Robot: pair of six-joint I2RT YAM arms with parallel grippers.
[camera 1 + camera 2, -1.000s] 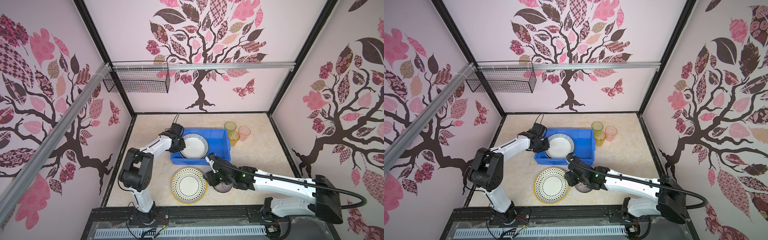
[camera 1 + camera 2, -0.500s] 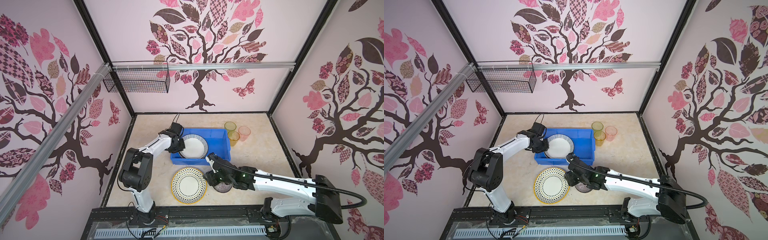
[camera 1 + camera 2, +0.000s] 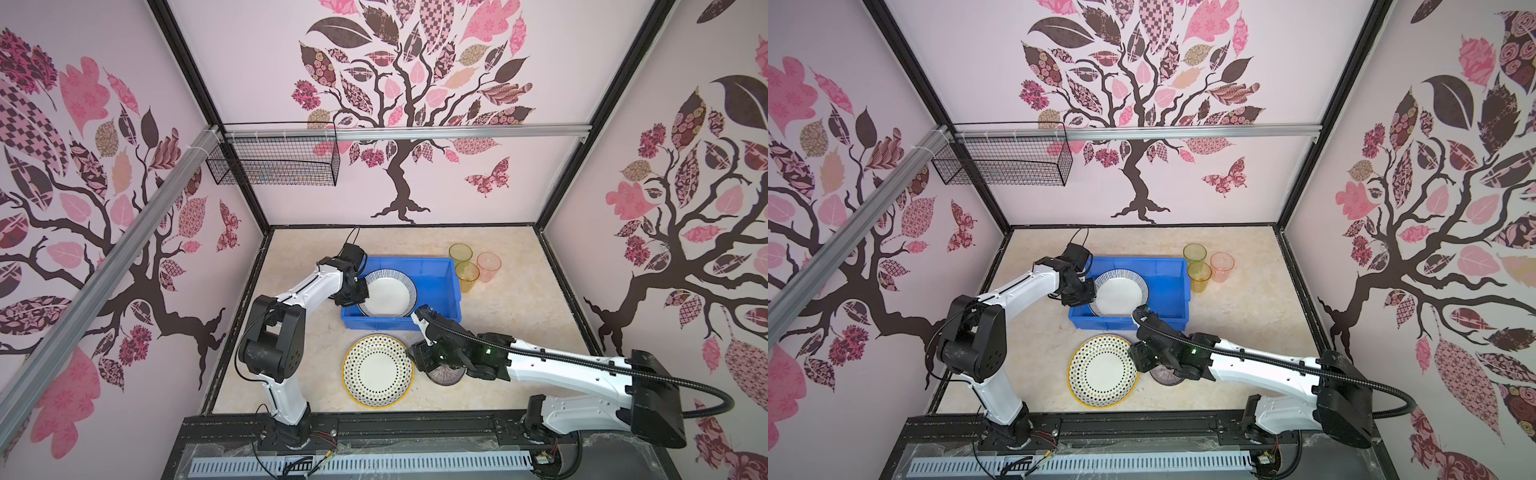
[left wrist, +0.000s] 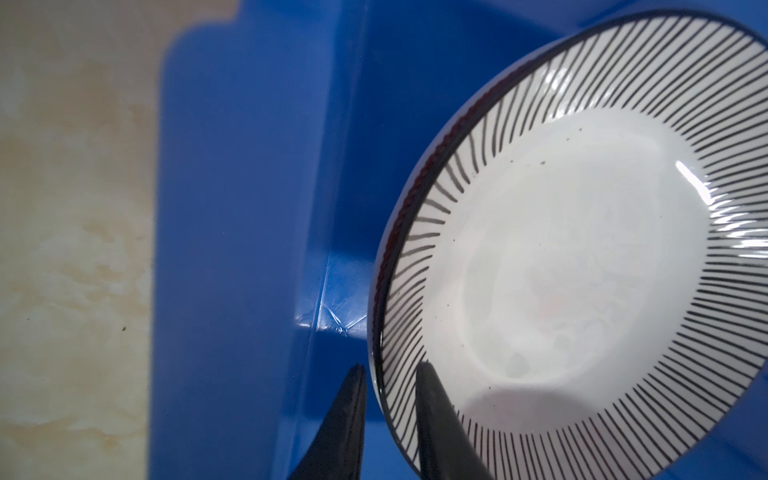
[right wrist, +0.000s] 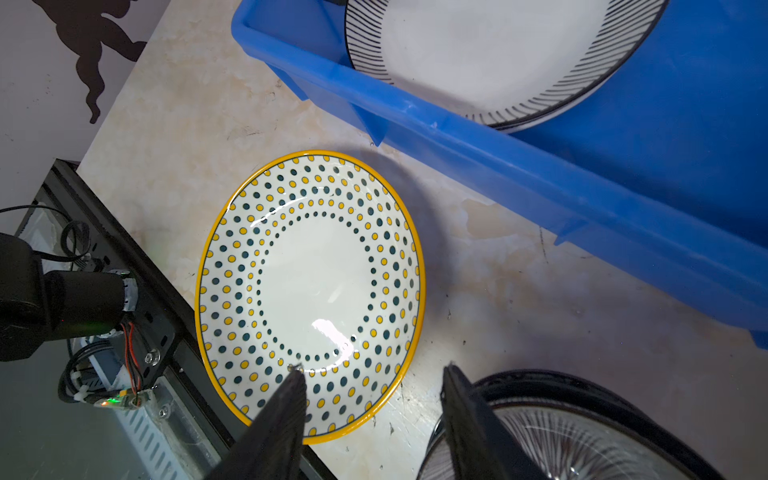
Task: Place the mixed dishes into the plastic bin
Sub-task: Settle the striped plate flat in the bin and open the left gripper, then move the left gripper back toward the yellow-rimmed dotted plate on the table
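Striped plate [image 3: 387, 293] lies in the blue bin [image 3: 436, 272], toward the bin's left front corner, at centre frame in both top views. The left claw [image 4: 391, 368] is open around its rim, one finger inside and one outside. Below the bin, on the counter [image 3: 519, 303], lie a dotted plate [image 3: 377, 371] and, just right of it, a dark bowl [image 3: 446, 376]. The right claw [image 5: 374, 372] is spread and empty, one tip over the dotted plate, the other over the bowl's edge. Three cups [image 3: 467, 272] stand just beside the bin's upper right corner.
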